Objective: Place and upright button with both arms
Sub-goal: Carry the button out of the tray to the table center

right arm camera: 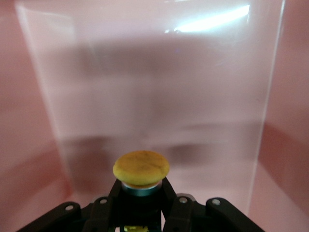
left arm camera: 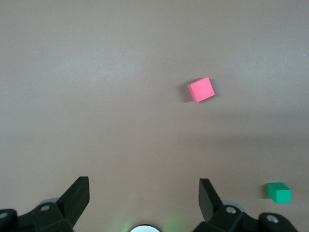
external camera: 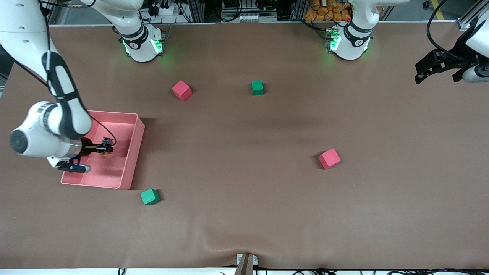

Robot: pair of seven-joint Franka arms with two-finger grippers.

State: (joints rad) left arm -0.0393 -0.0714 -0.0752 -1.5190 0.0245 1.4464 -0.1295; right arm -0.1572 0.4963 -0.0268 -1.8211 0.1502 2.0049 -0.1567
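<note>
My right gripper (external camera: 104, 148) is low inside the pink tray (external camera: 131, 152) at the right arm's end of the table. It is shut on the button (external camera: 104, 153). In the right wrist view the round orange cap (right arm camera: 141, 167) stands just past the black fingers (right arm camera: 168, 193), which clamp the button's dark body, with the gripper (right arm camera: 141, 187) facing the tray's floor. My left gripper (external camera: 435, 72) hangs open and empty high over the left arm's end of the table. In the left wrist view its gripper (left arm camera: 143, 194) shows wide-spread fingers (left arm camera: 77, 197) over bare mat.
On the brown mat lie two red cubes (external camera: 182, 90) (external camera: 329, 158) and two green cubes (external camera: 257, 87) (external camera: 149, 196). The latter green cube lies close to the tray's corner nearest the front camera. The left wrist view shows one red cube (left arm camera: 201, 90) and one green cube (left arm camera: 279, 192).
</note>
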